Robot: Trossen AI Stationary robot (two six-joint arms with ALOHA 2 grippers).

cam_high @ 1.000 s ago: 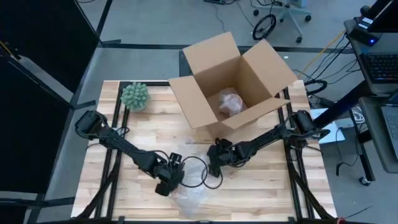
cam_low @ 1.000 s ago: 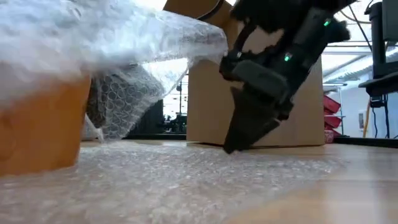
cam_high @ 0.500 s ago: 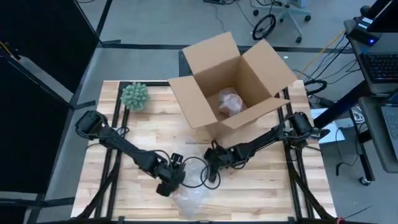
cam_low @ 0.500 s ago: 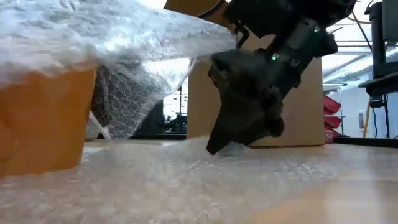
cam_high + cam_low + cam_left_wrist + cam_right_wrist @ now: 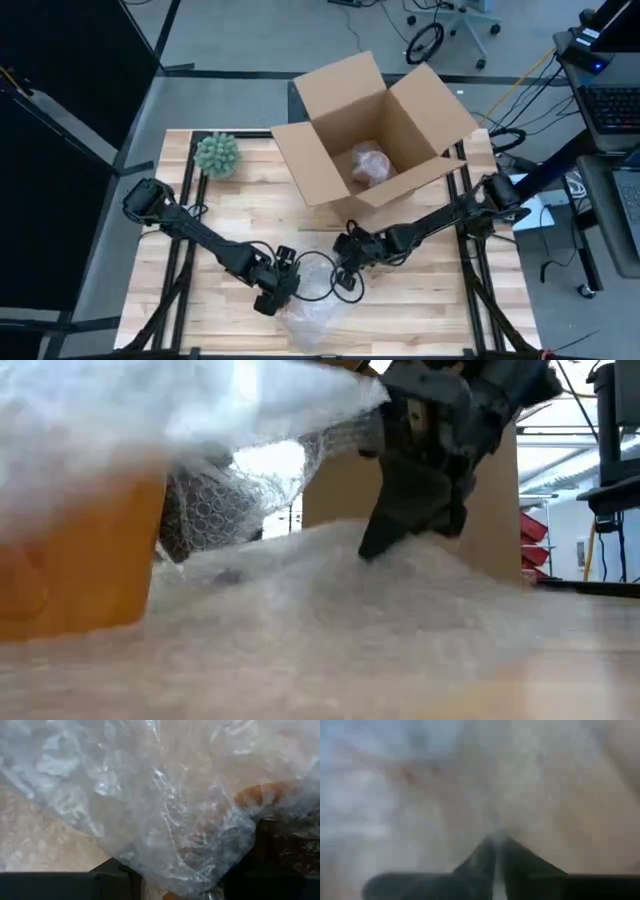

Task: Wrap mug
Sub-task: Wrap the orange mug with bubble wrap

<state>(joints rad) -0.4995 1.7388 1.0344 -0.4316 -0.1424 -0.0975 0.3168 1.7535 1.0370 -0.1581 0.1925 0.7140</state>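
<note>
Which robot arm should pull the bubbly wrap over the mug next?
Probably the right gripper: its fingers are shut on the bubble wrap, lifting it beside the orange mug.

Even, bright overhead light, soft shadows. The low view is blurred up close, with glare on the bubble wrap (image 5: 180,400). The right wrist view is wholly out of focus.

both tools, left (image 5: 283,290) and right (image 5: 345,272), meet at the bubble wrap (image 5: 308,318) below the open box (image 5: 372,130).
</note>
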